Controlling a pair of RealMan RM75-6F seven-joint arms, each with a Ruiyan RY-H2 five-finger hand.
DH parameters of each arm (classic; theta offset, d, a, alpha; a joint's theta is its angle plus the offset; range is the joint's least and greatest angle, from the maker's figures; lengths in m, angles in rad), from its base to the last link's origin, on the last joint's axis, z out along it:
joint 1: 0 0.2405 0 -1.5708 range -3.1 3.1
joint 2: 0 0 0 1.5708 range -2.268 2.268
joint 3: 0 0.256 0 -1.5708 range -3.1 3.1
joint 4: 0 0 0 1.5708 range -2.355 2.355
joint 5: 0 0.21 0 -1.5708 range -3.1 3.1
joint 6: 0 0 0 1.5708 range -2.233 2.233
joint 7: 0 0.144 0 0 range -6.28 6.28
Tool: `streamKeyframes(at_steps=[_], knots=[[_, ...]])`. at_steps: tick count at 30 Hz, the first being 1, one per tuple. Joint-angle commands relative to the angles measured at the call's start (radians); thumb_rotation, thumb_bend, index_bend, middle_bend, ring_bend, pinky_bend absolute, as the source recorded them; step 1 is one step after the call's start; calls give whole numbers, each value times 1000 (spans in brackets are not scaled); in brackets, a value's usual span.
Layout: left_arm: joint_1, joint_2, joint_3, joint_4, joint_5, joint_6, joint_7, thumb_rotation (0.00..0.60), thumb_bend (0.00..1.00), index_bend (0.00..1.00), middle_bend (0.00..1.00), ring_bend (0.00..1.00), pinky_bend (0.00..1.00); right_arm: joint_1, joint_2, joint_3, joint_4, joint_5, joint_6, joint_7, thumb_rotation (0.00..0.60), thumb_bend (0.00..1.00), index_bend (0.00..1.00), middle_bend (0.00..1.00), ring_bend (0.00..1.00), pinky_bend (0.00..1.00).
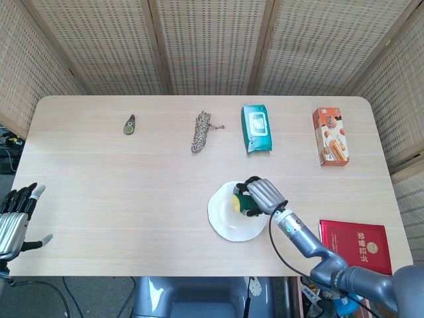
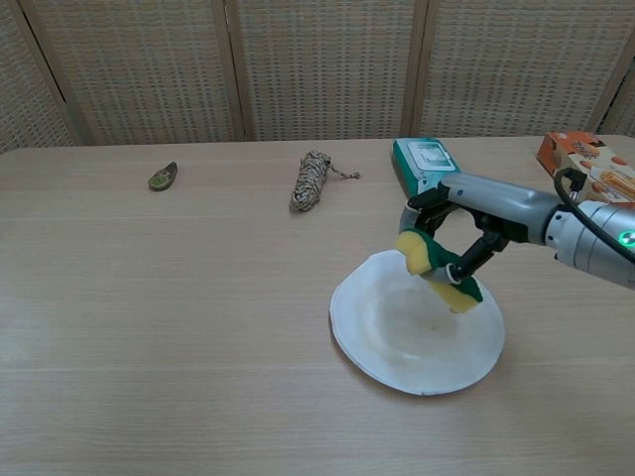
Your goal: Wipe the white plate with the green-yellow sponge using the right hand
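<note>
The white plate (image 1: 225, 222) (image 2: 397, 337) lies on the table right of centre, near the front. My right hand (image 1: 258, 194) (image 2: 466, 223) grips the green-yellow sponge (image 1: 240, 203) (image 2: 437, 271) and holds it over the plate, just above the surface. Whether the sponge touches the plate cannot be told. My left hand (image 1: 14, 222) hangs off the table's front left corner, fingers apart and holding nothing.
Along the back lie a small green object (image 1: 130, 124), a rope bundle (image 1: 201, 132), a teal wipes pack (image 1: 256, 128) and an orange box (image 1: 330, 136). A red booklet (image 1: 355, 246) sits at the front right.
</note>
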Motion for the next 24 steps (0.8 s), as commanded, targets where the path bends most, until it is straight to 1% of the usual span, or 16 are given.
streamKeyframes(at_steps=[1,4,9,15,24], knots=[[1,1,1,-1,1,2,-1,600,0,0,0,0,0,-4,-50,-14,68,5,11,13,600,322,449,511,384,249],[0,-1,3,-1,2,-1,2,600,0,0,0,0,0,-11,-82,-24,115,5,22,30,600,330,451,512,383,249],[-4,-3,3,-1,0,-6,7,600,0,0,0,0,0,-6,-105,-44,157,-17,25,52,600,337,452,513,383,247],[-6,-2,3,-2,-2,-9,6,600,0,0,0,0,0,-4,-138,-64,219,-56,67,85,600,337,452,514,383,242],[-7,0,4,-1,-4,-10,1,600,0,0,0,0,0,-3,-183,-94,307,-63,50,128,600,337,452,515,383,242]])
